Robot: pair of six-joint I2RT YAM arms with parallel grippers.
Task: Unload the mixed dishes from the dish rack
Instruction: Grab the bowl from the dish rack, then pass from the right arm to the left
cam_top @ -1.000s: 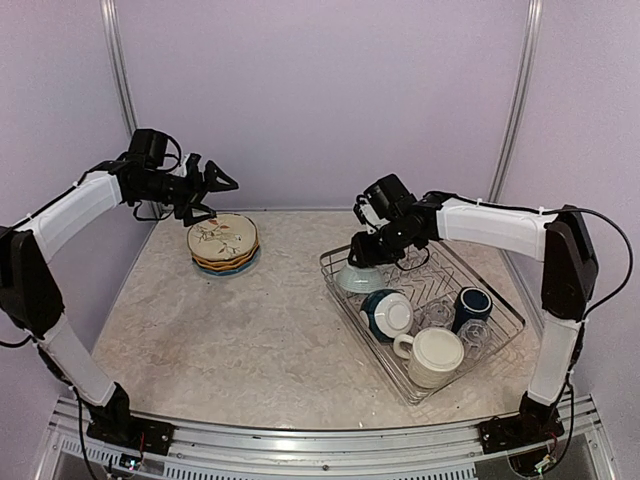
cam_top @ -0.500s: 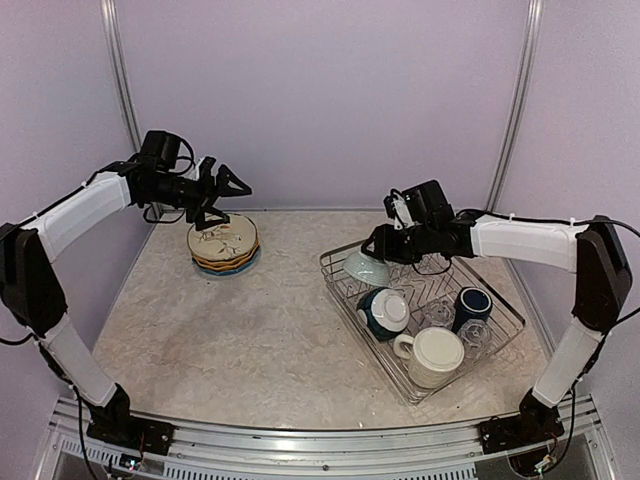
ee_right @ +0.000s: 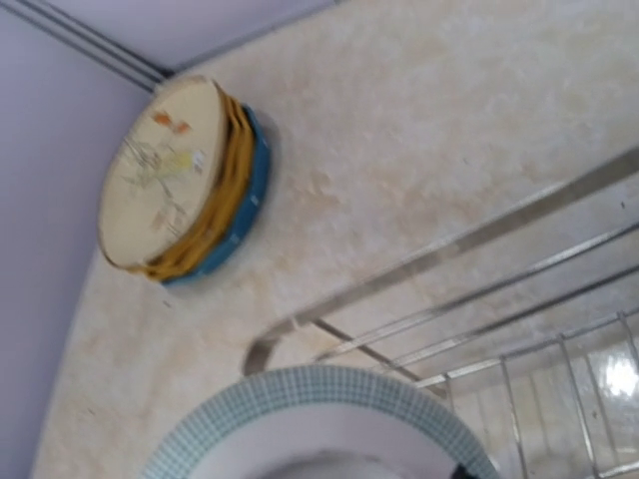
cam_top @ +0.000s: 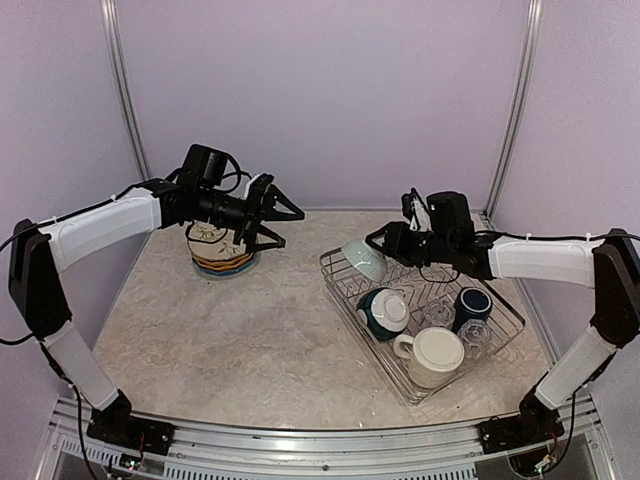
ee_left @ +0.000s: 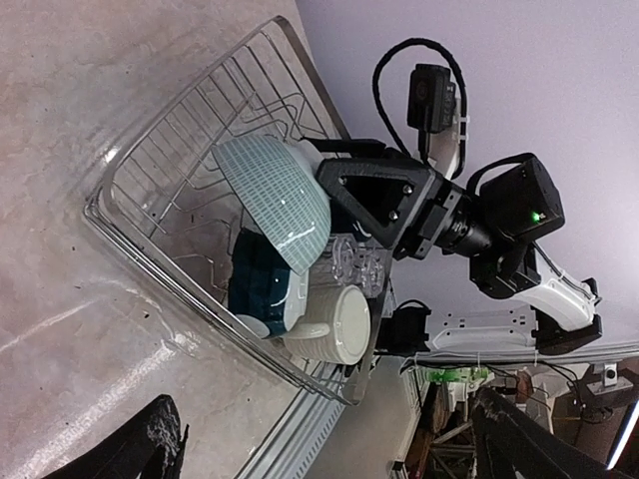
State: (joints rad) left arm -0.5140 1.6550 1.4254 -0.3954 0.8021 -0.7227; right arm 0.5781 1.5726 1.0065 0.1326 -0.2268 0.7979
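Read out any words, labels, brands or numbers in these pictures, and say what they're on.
None can be read. The top plate bears only a floral drawing, the pale bowl only a fine grid pattern; the cream mug, navy mug and dish rack show no lettering.

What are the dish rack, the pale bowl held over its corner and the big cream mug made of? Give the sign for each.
Dish rack: metal wire, silvery and shiny; the thin rods catch bright glints.
Pale bowl: probably glazed ceramic; thick opaque wall, fine printed grid, soft sheen.
Large cream mug: likely glazed ceramic or stoneware; thick rim, ribbed, evenly cream surface.
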